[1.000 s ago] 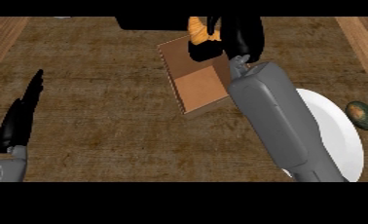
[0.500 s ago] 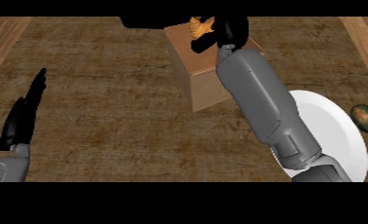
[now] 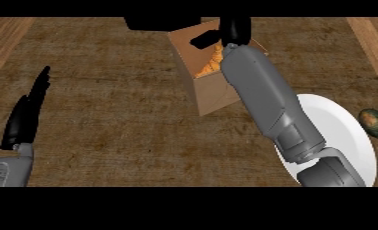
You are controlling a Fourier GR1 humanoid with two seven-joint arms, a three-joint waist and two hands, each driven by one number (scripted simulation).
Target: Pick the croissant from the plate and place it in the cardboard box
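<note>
**Croissant seen inside the cardboard box, right hand above it**

One cardboard box (image 3: 210,81) is seen on the brown wooden surface (image 3: 118,124), near the far middle of the head view, its open top facing up. One croissant (image 3: 214,60), orange-brown, is seen inside the box opening, partly hidden by the right forearm. One white plate (image 3: 339,124) lies on the surface to the right of the box, well apart from it, and is partly covered by the right arm's elbow section. At the right edge, just beside the plate, a single small round green-brown object (image 3: 368,119) is cut off by the frame; what it is cannot be told. A dark block (image 3: 159,22) is seen at the far edge, just behind the box.

The right forearm is stretched diagonally from the lower right across the plate and over the box. The right hand (image 3: 229,31) is held above the box opening, fingers pointing away and the thumb set out to the left; nothing is seen gripped in it, and the fingers appear relaxed.

The left hand (image 3: 26,114) rests at the left edge, fingers straight and pointing up, holding nothing.
</note>
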